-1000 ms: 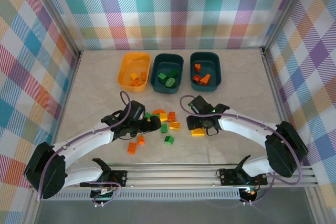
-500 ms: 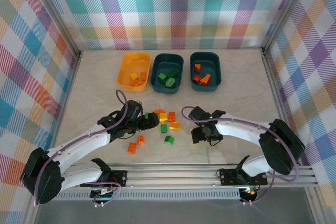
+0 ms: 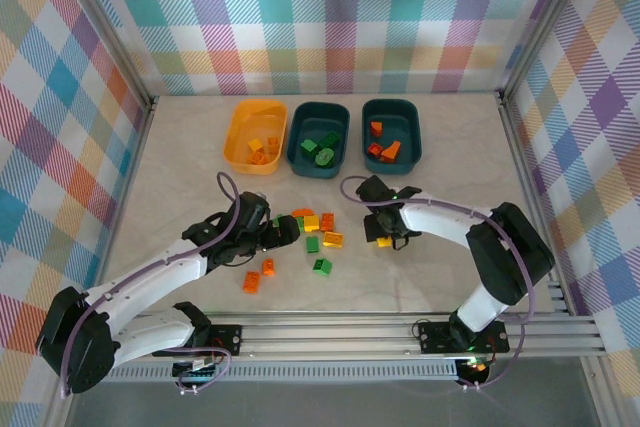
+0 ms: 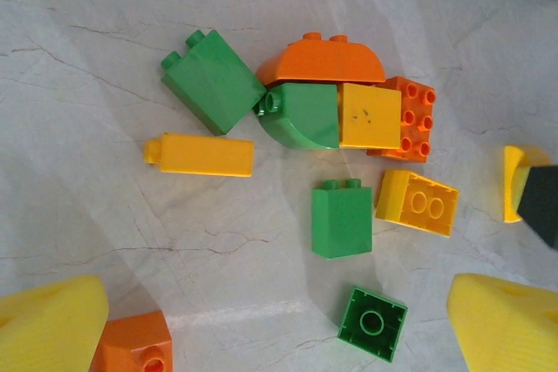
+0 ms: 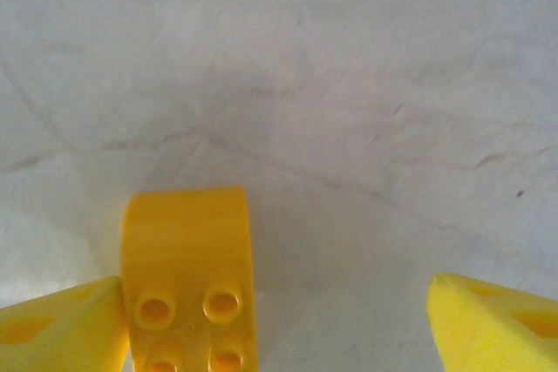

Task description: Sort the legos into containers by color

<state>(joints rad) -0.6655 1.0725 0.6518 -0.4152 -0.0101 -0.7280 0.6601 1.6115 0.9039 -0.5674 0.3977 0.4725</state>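
A yellow-orange tub (image 3: 255, 135), a middle teal tub (image 3: 318, 137) and a right teal tub (image 3: 391, 133) are lined up across the table (image 3: 460, 177). Loose legos (image 3: 311, 223) are scattered between the left gripper (image 3: 289, 231) and the right gripper (image 3: 385, 236).

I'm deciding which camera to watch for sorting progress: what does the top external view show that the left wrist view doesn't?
Top external adds the destinations: the yellow-orange tub, the teal tub of greens and the teal tub of orange-reds, each already holding bricks. Left wrist adds close detail: the round socket on the green square brick, and the left jaws standing wide apart. Shared: the unsorted bricks, among them the orange curved brick and the upright green brick.
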